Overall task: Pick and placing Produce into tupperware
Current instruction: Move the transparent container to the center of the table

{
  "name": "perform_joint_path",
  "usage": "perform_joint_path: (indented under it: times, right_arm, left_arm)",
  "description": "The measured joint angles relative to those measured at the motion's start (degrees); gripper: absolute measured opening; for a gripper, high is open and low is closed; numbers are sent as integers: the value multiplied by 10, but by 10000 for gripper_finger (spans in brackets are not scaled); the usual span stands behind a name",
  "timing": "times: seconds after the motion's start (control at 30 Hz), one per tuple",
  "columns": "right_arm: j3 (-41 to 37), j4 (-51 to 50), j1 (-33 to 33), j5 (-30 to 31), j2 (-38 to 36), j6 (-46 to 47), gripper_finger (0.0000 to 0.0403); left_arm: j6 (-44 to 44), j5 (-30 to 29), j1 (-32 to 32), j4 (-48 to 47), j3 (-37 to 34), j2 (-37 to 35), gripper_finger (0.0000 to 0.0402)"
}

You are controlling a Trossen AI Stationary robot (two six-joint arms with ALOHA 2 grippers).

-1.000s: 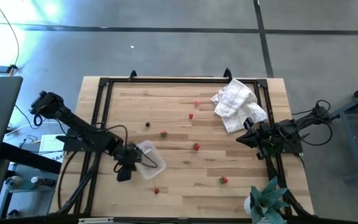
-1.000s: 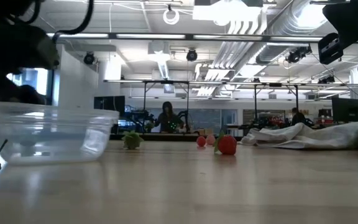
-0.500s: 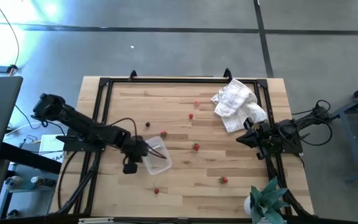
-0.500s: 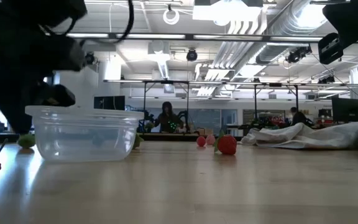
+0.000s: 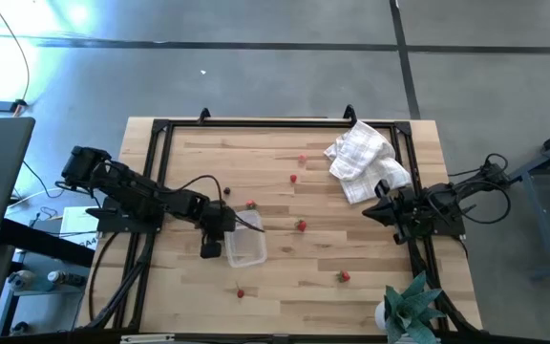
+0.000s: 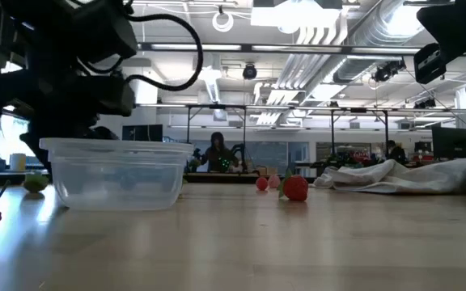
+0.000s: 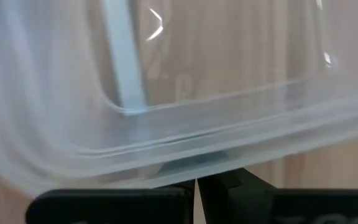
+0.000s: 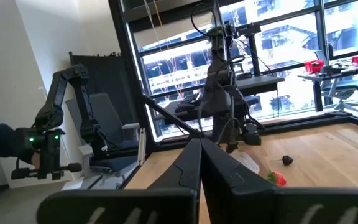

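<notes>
Now left tool (image 5: pixel 225 227) shut and empty, pushing against tupperware (image 5: pixel 245 247) side; tupperware empty; right tool (image 5: pixel 382 212) closed, idle.

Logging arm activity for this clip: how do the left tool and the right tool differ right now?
The left tool is over the table, shut with nothing held, against the side of the tupperware; the right tool also holds nothing, shut. The left tool sits among the scattered produce; the right tool waits at the table's right edge beside the white cloth. Both are dark two-finger tools.

Seven berries (image 5: pixel 301 225), one tupperware (image 5: pixel 245 247), one cloth (image 5: pixel 366 161), two arms (image 5: pixel 141 196).
</notes>
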Motion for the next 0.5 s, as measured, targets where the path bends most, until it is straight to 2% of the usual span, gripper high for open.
perform_joint_path:
  times: [0.13, 0.3, 0.4, 0.5]
  right_arm:
    - [0, 0, 0, 0, 0, 0, 0]
    - [0, 0, 0, 0, 0, 0, 0]
    - [0, 0, 0, 0, 0, 0, 0]
    - [0, 0, 0, 0, 0, 0, 0]
  left_arm:
    - [16, -3, 24, 33, 3, 0, 3]
    - [52, -2, 27, 33, 45, 0, 3]
    - [58, 7, 27, 8, 73, 0, 3]
    - [66, 11, 27, -60, 91, 0, 3]
